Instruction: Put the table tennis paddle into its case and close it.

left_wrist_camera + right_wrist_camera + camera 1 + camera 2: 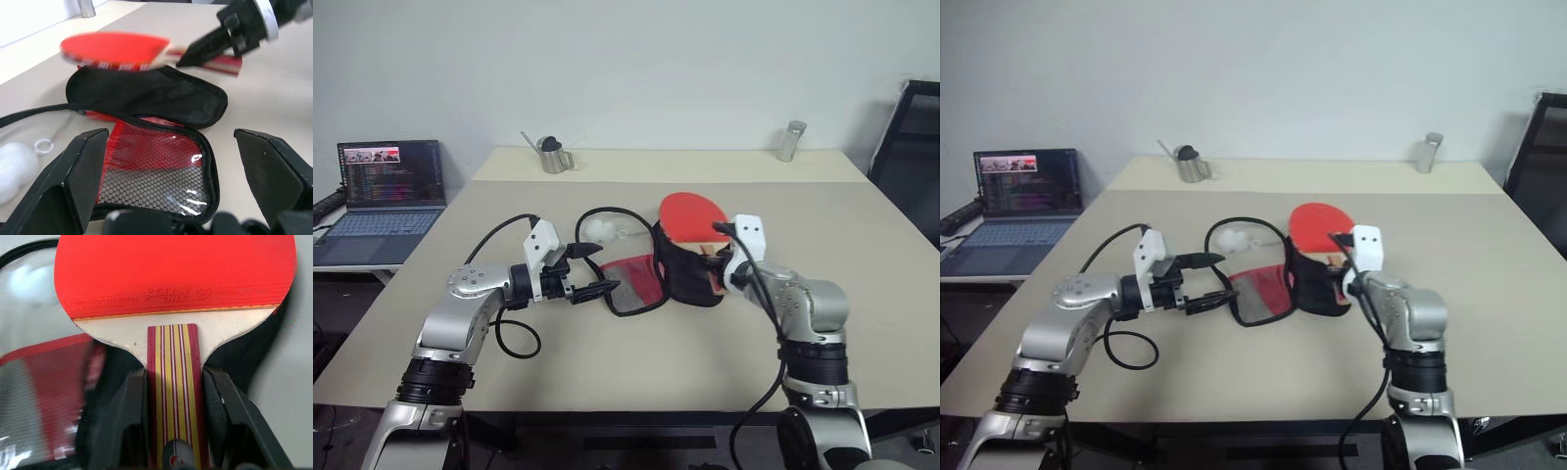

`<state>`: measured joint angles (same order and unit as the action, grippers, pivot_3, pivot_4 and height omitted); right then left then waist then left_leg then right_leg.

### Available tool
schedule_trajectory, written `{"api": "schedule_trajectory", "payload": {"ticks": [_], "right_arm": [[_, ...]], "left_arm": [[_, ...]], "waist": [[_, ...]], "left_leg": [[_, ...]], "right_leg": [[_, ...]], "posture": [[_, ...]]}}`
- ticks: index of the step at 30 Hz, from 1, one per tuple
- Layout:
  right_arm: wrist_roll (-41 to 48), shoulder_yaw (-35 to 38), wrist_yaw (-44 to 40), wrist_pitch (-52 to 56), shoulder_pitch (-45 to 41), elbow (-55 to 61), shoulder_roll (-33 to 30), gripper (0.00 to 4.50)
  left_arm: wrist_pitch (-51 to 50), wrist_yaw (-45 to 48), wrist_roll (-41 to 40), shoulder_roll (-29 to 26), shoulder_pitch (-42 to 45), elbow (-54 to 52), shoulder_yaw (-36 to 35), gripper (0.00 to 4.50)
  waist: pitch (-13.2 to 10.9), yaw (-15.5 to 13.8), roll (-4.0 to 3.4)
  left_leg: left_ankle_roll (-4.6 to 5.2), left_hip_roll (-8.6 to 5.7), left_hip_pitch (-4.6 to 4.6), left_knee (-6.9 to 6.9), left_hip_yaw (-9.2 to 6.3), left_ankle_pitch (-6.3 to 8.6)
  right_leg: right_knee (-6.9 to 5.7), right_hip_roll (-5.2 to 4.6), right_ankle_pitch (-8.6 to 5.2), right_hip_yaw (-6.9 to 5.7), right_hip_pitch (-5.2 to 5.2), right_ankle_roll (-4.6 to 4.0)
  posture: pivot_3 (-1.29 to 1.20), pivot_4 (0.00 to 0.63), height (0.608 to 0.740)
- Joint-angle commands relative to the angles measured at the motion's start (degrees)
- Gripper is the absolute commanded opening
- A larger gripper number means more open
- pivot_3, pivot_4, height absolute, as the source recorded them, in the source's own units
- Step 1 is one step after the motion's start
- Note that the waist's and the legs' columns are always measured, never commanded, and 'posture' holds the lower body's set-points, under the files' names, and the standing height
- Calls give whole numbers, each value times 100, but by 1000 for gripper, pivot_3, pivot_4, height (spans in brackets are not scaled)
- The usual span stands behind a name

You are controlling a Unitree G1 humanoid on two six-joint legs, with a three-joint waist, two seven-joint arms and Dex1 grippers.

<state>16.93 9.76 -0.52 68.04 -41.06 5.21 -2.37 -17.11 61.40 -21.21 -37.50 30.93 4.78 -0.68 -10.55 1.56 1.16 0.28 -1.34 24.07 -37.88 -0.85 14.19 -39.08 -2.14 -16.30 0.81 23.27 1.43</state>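
1. Left eye view: the right gripper (722, 257) holds the table tennis paddle (693, 216) by its handle, its red face raised over the far side of the case (658, 275). The case lies unzipped in the middle of the table (607, 362), black half toward the right arm, red mesh half toward the left. The left gripper (597, 274) hovers just beside the mesh half, fingers spread wide and empty. The paddle is not yet inside, so inserting it and zipping both remain.

2. Right eye view: the same layout. The black rim of the case loops around its mesh half, with a white ball (1232, 238) inside the loop. A metal cup (1195, 166) and a small canister (1428, 152) stand well apart at the far edge; a laptop (1026, 201) sits off the table to the left. The near stretch of table is bare, giving both arms room.

3. Left wrist view: the wide-open fingers (63, 186) frame the mesh pocket (156, 176) of the case. Beyond the black half, the paddle hangs above it, pinched by the other gripper. The zip edge lies loose around the open side.

4. Right wrist view: both fingers (122, 421) clamp the striped handle (172, 382), with the red rubber face ahead and the case underneath. Judging from this, the blade must come down into the black half, whose edge is close.
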Motion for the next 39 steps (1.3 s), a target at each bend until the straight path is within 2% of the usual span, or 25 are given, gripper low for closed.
{"api": "schedule_trajectory", "payload": {"ticks": [1,17,31,39], "right_arm": [[-142,-18,184,-458,-93,6,92,1137],[-597,-226,342,-1960,-527,-1849,300,1137],[-756,-272,428,-2093,-614,-2133,299,1137],[-712,-393,347,-1799,-540,-1964,417,1137]], "left_arm": [[66,-37,-22,-83,-21,-251,-141,4500],[99,-49,11,-133,-29,-245,-108,4500],[101,-50,51,-136,-12,-243,-74,4500],[81,-48,74,-125,-10,-269,-74,4500]], "waist": [[0,-1,0],[0,45,0],[0,41,0],[1,44,-1]], "left_leg": [[0,-2,0,0,0,0],[-1,0,-5,1,2,-1],[-2,0,-5,1,3,-1],[-2,0,-5,1,3,-1]], "right_leg": [[0,-1,0,1,0,0],[-6,3,0,2,1,0],[-6,3,0,3,1,-1],[-6,3,0,3,1,-1]], "posture": [[0,150,740],[0,150,740],[0,150,740],[0,150,740]]}}
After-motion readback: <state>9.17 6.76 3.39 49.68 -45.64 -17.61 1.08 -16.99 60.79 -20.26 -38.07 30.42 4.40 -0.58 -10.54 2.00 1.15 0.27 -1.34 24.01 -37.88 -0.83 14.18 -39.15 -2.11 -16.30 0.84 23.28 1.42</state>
